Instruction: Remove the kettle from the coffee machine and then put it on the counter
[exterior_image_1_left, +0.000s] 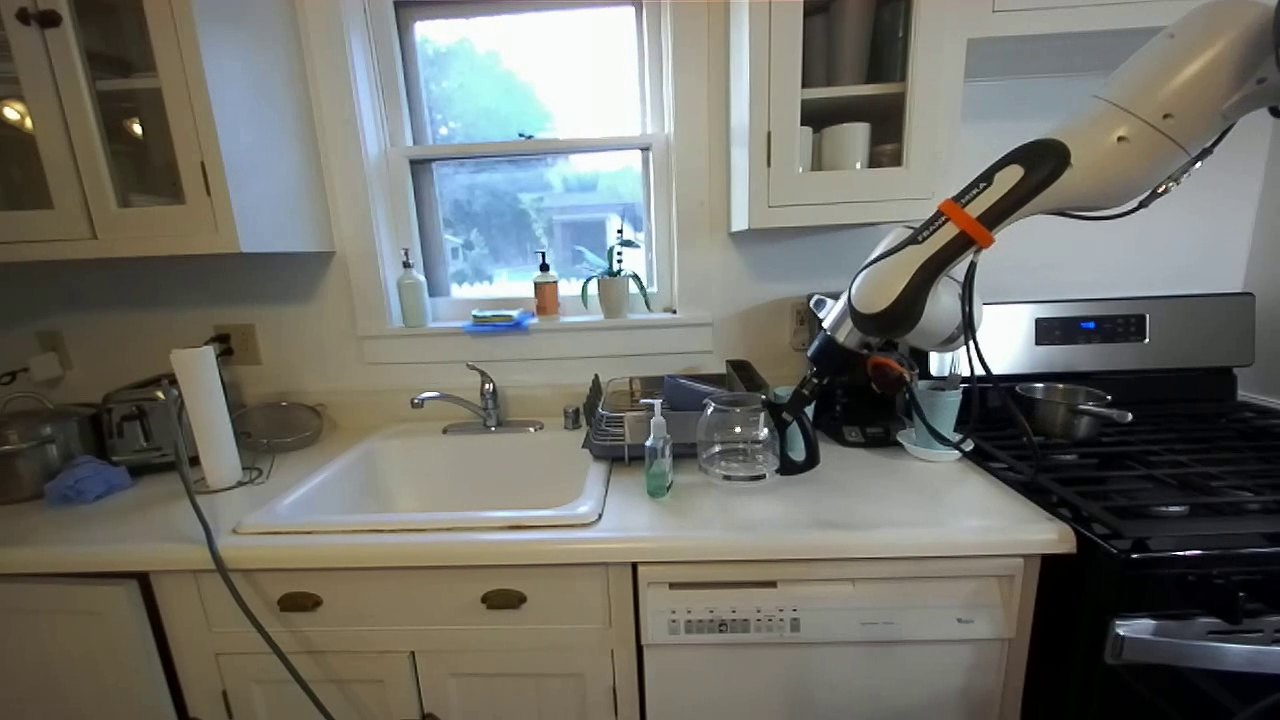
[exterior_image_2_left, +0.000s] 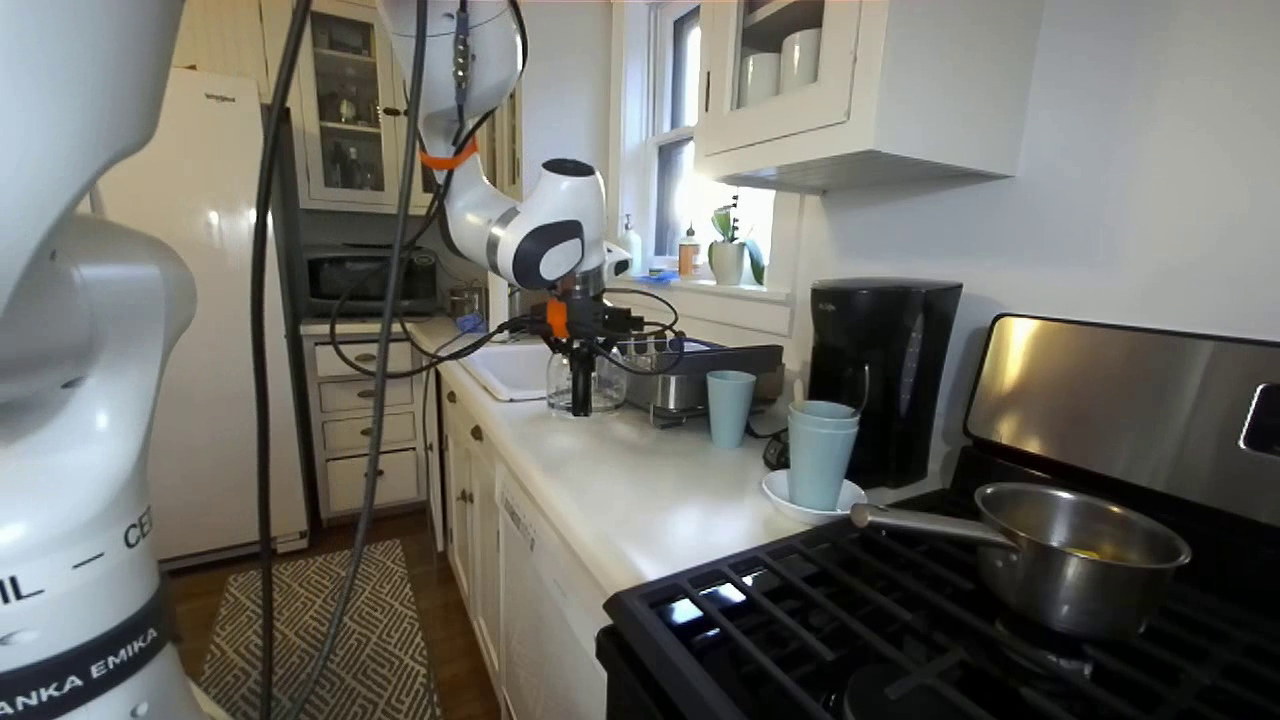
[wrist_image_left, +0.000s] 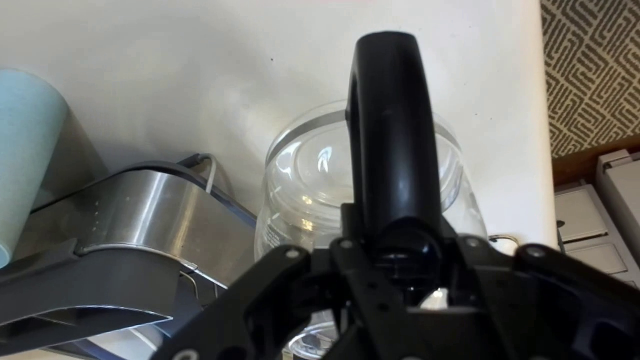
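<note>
"Talk me through it, left to right."

"I start with a blue cloth (exterior_image_1_left: 88, 482), a toaster (exterior_image_1_left: 138, 430) and a paper towel roll (exterior_image_1_left: 207, 418), all on the counter (exterior_image_1_left: 850, 515). A mesh strainer (exterior_image_1_left: 279, 427) comes just right of the roll. Then I have the sink (exterior_image_1_left: 440, 460), with its faucet (exterior_image_1_left: 488, 400) at the back."

"And past the sink?"

"The dish rack (exterior_image_1_left: 683, 428), and in front of it a soap bottle (exterior_image_1_left: 657, 465), upright, green in its lower part."

"Where's the kettle (exterior_image_1_left: 736, 440)?"

"Just right of the bottle, near the rack. I see it upright in both exterior views, its black handle (wrist_image_left: 392, 135) on the side away from the bottle. Its base is down at the counter; I can't tell from here whether it rests there fully."

"And your gripper (wrist_image_left: 397, 225)?"

"I've got it clamped on that handle. The wrist view shows me the fingers (wrist_image_left: 348, 220), one on either side."

"Carry on to the right."

"In an exterior view I get a pale blue cup (exterior_image_2_left: 730, 408), then some stacked blue cups (exterior_image_2_left: 822, 462) on a white saucer (exterior_image_2_left: 778, 493). Behind the saucer the coffee machine (exterior_image_2_left: 885, 380) stands upright, well apart from the kettle. Furthest right I have the stove (exterior_image_2_left: 1110, 400), and on it a saucepan (exterior_image_2_left: 1085, 590) with something yellow (exterior_image_2_left: 1083, 553) inside, too small for me to name."
</note>
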